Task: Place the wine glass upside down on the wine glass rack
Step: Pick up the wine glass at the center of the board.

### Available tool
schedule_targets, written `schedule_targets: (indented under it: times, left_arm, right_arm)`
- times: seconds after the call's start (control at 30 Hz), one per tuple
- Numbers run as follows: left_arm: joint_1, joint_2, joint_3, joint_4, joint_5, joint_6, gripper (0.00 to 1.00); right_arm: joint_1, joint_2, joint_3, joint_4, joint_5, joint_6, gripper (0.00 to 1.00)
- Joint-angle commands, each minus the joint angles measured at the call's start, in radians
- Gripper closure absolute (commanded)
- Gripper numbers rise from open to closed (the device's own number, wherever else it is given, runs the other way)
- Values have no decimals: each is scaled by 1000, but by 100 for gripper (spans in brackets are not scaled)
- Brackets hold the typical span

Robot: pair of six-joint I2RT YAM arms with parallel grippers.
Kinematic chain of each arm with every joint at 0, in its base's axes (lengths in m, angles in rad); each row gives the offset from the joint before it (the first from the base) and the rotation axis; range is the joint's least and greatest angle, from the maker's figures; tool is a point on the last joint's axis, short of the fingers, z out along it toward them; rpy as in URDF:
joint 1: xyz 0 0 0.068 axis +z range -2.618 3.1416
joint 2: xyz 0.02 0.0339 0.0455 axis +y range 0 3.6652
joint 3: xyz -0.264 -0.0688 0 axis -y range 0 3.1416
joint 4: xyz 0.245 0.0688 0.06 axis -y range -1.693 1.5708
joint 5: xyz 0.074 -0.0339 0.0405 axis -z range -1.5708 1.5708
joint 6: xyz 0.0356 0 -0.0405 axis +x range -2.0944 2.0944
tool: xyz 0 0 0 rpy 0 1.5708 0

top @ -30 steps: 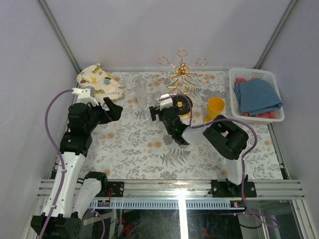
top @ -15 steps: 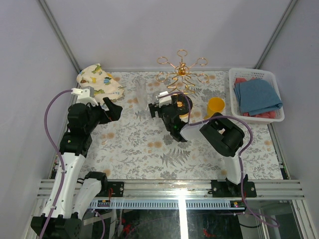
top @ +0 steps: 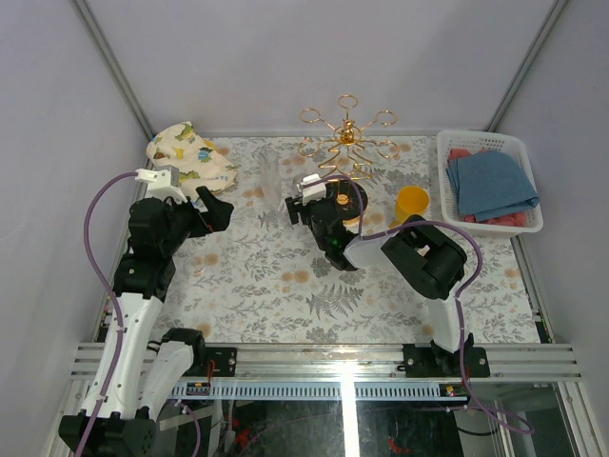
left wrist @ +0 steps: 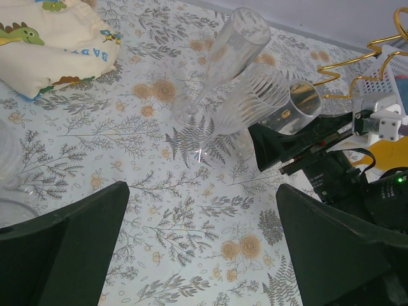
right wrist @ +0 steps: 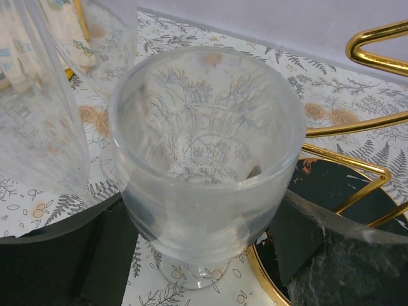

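The wine glass (right wrist: 204, 166), a clear smooth-sided goblet, stands upright on the flowered tablecloth beside the rack's base. My right gripper (right wrist: 201, 245) reaches around its bowl, and a dark finger (right wrist: 105, 255) lies against each side of the glass. The left wrist view shows the same glass (left wrist: 268, 102) in front of the right gripper. The wine glass rack (top: 347, 143) is a gold wire stand with ring-ended arms on a black, gold-rimmed base (right wrist: 338, 191), just behind and to the right of the glass. My left gripper (top: 217, 205) hovers open over the cloth to the left, with nothing between its fingers.
A tall clear flute (left wrist: 226, 57) stands close to the left of the wine glass. A dinosaur-print cloth (top: 190, 152) lies at the back left. A yellow cup (top: 411, 207) stands right of the rack. A white basket (top: 475, 142) with blue cloths is at the far right.
The right gripper has slid slightly forward and left around the wine glass, and its jaws have narrowed onto the bowl. The left arm has not moved.
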Motion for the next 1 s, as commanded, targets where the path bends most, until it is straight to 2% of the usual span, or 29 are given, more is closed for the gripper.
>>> schedule_targets:
  times: [0.0,0.4,0.97]
  left_arm:
    - [9,-10,-8,42,-12,15,0]
    - [9,-8,-10,46,-19,10,0]
    - [9,-12,-16,56,-22,-11,0]
  right_arm:
    - [-12,-33,45,53,-26,-12,22]
    - [-2,-148,-55,0,-138,-26,34]
    - [58,-314,-246,-12,-150,-9,36]
